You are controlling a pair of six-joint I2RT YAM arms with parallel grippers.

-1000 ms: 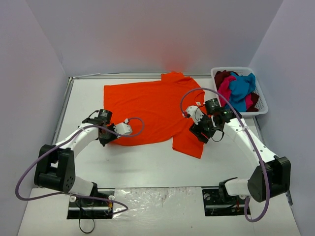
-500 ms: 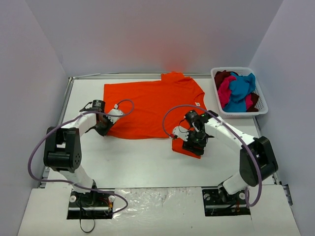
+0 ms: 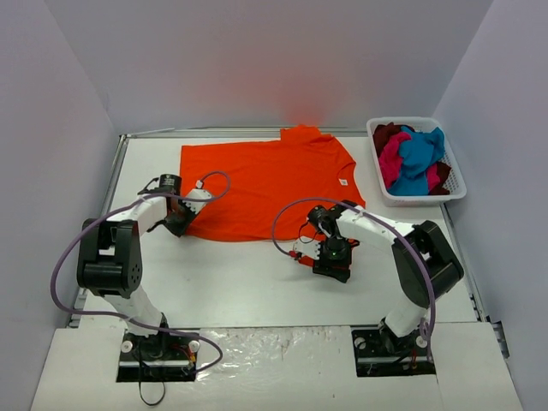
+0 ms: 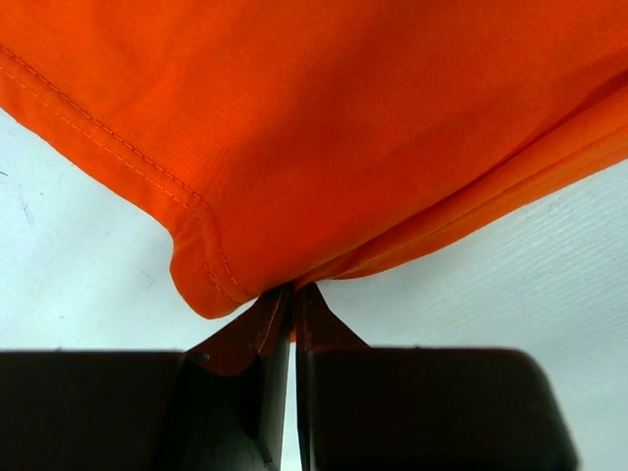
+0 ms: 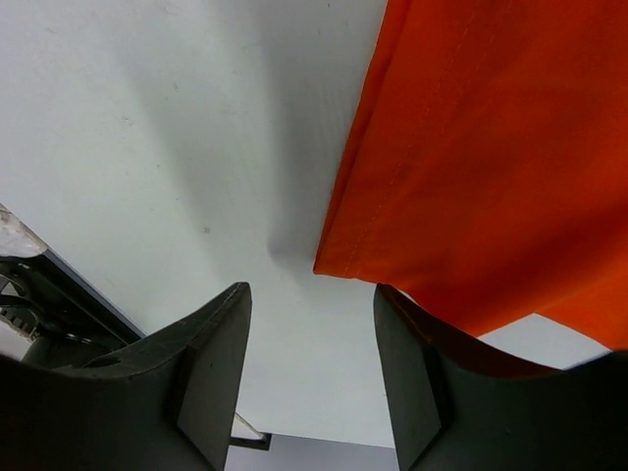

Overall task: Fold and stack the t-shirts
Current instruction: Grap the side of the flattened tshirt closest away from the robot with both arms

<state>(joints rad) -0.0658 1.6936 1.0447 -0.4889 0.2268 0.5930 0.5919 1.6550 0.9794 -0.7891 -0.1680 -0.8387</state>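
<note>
The orange t-shirt (image 3: 265, 181) lies spread on the white table, with its white tag (image 3: 342, 181) near the right side. My left gripper (image 3: 181, 224) is shut on the shirt's near-left hem corner; in the left wrist view the fingers (image 4: 292, 294) pinch the cloth (image 4: 343, 128). My right gripper (image 3: 329, 257) is open at the shirt's near-right corner. In the right wrist view the orange edge (image 5: 491, 167) lies just beyond its jaws (image 5: 312, 324), with nothing held. Teal (image 3: 419, 154), magenta (image 3: 392, 159) and dark red (image 3: 387, 134) shirts lie in the basket.
The white plastic basket (image 3: 417, 199) stands at the back right by the right wall. Walls close in the table on three sides. Cables loop over both arms. Bare white table (image 3: 240, 274) shows in front of the shirt.
My right gripper has moved left and nearer, and the shirt's near-right part has stayed in place. My left gripper moved back with the near-left hem, then stayed.
</note>
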